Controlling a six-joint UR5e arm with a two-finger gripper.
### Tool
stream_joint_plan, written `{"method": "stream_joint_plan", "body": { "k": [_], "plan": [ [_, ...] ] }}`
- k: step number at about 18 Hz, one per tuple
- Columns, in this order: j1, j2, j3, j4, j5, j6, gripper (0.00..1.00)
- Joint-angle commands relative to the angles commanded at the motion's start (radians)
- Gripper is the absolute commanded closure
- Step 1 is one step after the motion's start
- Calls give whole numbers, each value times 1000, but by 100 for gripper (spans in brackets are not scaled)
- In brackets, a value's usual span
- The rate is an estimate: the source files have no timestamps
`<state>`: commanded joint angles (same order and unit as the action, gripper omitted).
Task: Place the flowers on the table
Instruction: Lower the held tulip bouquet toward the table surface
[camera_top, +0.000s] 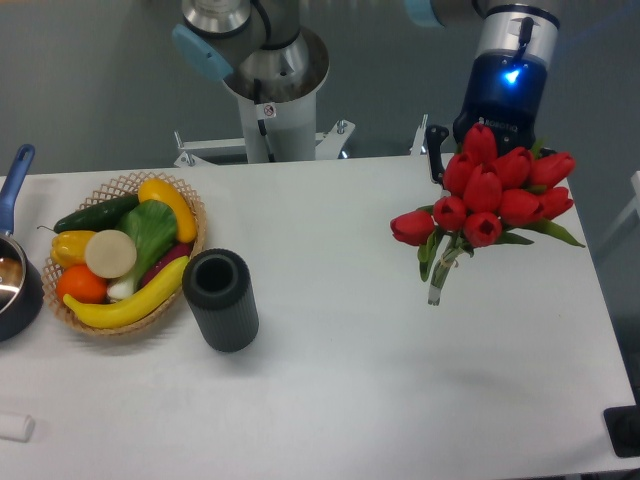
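The flowers (495, 190) are a bunch of red tulips with green leaves, and their bound green stems (437, 275) point down and to the left. They hang in the air above the right rear part of the white table (350, 340), not touching it. My gripper (487, 140) comes down from the top right, with a blue light on its body. It is shut on the flowers from behind. The blooms hide most of the fingers, and only one black finger (436, 150) shows at the left.
A wicker basket (110, 183) of fruit and vegetables stands at the left. A black ribbed cylinder (220, 298) stands upright beside it. A blue-handled pan (12, 285) is at the left edge. A small white object (14, 427) lies front left. The arm's base (270, 100) is at rear centre.
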<state>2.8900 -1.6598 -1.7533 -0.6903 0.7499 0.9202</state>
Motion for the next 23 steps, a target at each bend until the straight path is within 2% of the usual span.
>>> {"method": "stream_joint_plan", "body": {
  "k": [1, 2, 4, 7, 12, 18, 23],
  "plan": [
    [-2, 0, -6, -2, 23, 14, 55],
    [-5, 5, -26, -2, 133, 49, 55],
    [-34, 6, -40, -3, 276, 106, 55],
    [-64, -6, -51, -5, 431, 138, 55],
    [-161, -64, -57, -12, 682, 178, 55],
    [-251, -158, -42, -35, 894, 178, 55],
    [-299, -228, -60, -58, 925, 177, 55]
  ]
}}
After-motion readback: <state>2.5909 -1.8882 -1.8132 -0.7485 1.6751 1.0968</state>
